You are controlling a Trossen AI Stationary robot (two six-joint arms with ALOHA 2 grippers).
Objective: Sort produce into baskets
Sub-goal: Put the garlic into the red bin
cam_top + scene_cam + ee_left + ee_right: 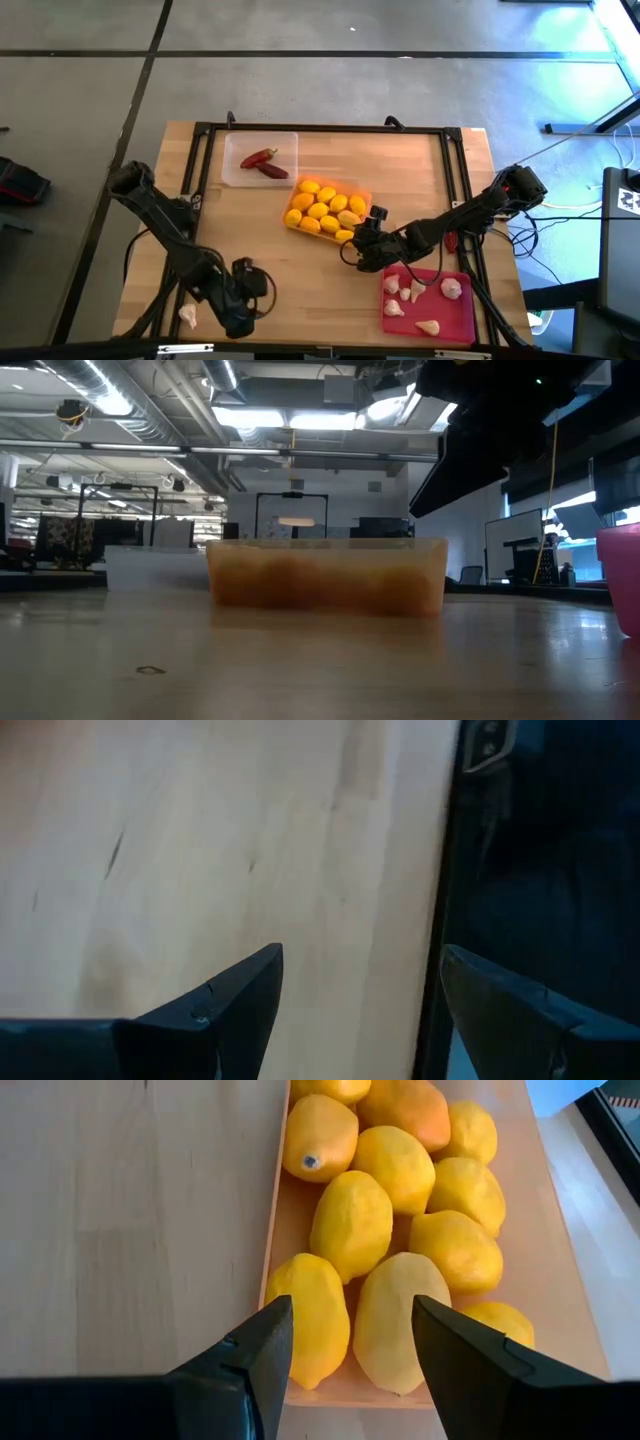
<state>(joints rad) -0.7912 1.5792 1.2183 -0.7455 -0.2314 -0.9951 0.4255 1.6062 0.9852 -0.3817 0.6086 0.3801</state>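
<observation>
Lemons [325, 210] — smooth yellow ovals w/ pointed ends, piled in the shallow orange plastic tray [365, 193] mid-table; one has a dark stem spot in the right wrist view. Low view shows that tray's wall as translucent amber.

Chili peppers [262, 163] — 2 dark red, elongated, glossy, lying in the clear rectangular tray [285, 142] at the far side of the table.

Garlic bulbs [420, 292] — whitish, lumpy, several in the red-pink tray [458, 320] at the near right edge. One more garlic bulb [188, 317] sits loose on the table near the left corner, just beside the left arm.

Table [420, 165]: light wood grain, black metal frame round the edge.

Right gripper [366, 246] sits just beside the near end of the orange tray, fingers [250, 1355] apart, nothing between them — dark, wedge-shaped, matte.

Left gripper [240, 310] well above bare wood by the near left edge, fingers [235, 995] wide apart, empty.

No readable labels or writing on trays or produce.
</observation>
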